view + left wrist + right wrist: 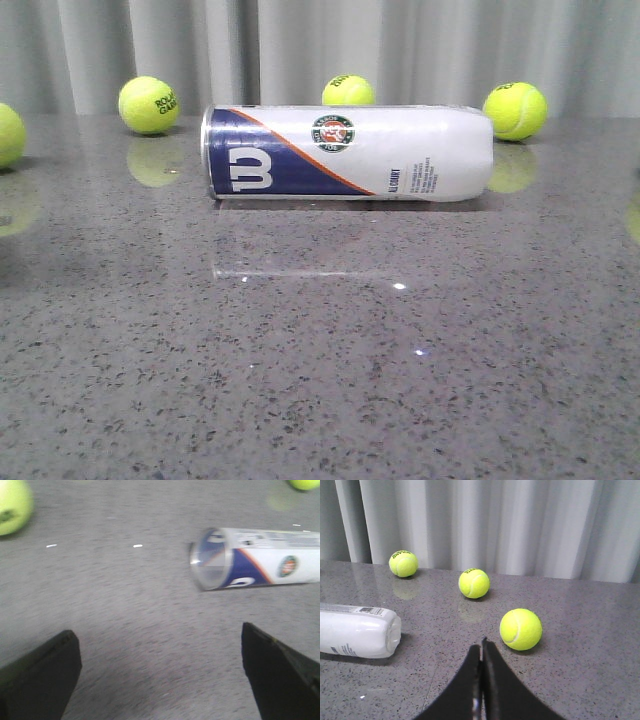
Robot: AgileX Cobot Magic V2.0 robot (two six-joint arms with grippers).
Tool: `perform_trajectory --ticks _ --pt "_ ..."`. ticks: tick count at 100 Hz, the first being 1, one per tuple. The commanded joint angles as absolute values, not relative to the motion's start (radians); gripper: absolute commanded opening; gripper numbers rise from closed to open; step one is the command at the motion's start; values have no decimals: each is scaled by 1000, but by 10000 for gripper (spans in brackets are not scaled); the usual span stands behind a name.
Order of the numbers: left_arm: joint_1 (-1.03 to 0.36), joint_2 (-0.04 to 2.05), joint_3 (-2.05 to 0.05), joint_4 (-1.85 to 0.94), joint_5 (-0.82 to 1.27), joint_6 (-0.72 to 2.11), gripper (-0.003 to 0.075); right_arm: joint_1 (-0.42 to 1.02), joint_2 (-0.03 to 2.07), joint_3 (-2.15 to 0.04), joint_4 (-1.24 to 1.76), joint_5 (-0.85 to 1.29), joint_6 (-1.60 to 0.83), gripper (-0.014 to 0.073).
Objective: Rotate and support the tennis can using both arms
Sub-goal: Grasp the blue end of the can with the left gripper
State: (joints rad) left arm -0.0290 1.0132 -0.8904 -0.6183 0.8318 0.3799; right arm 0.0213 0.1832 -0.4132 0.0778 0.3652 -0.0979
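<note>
The tennis can point(348, 152) lies on its side on the grey stone table, its metal-rimmed navy end with the "W" at the left and its white end at the right. Neither arm shows in the front view. In the left wrist view the can point(260, 558) lies beyond the left gripper point(160, 645), rim end nearest. That gripper is wide open and empty over bare table. In the right wrist view the white end of the can point(357, 631) is off to one side. The right gripper point(481, 647) is shut on nothing, its fingers pressed together.
Several yellow-green tennis balls lie behind the can by the grey curtain: one point(148, 104) at the back left, one point(348, 91) behind the can, one point(515, 110) at the right. One ball point(520, 629) lies just beyond the right gripper's tips.
</note>
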Motion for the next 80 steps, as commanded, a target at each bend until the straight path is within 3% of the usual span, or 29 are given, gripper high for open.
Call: perform_trajectory --ticks 1,45,80 --pt "-26 1069 -925 -844 788 556 618 16 194 -438 82 291 -100 -68" --pt "-26 1454 -942 -1383 1033 1064 618 16 194 -438 82 291 -100 -68" --pt "-48 1670 -1111 -1472 1192 1101 618 16 194 -438 82 291 -100 -68"
